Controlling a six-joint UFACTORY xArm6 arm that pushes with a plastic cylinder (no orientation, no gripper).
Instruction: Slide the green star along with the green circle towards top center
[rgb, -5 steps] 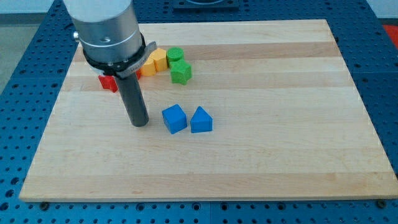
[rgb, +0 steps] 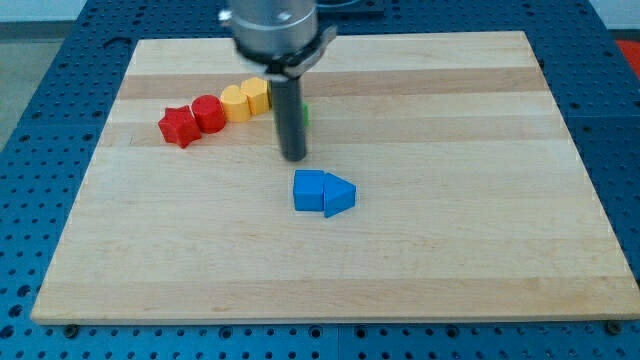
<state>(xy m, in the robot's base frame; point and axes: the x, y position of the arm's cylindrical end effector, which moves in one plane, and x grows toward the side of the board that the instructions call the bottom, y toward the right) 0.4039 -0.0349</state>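
1. Green sliver (rgb: 305, 113) shows just right of the rod, mostly hidden behind it; star or circle, cannot tell
2. Rod upright, my tip (rgb: 293, 157) on the wooden board (rgb: 450, 200), just below-left of that green bit; contact unclear
3. Red star (rgb: 178, 127), red cylinder (rgb: 209, 112), two yellow blocks (rgb: 246, 99) in a row left of rod
4. Blue cube (rgb: 309, 190) touching blue triangle block (rgb: 339, 195), below my tip, apart from it
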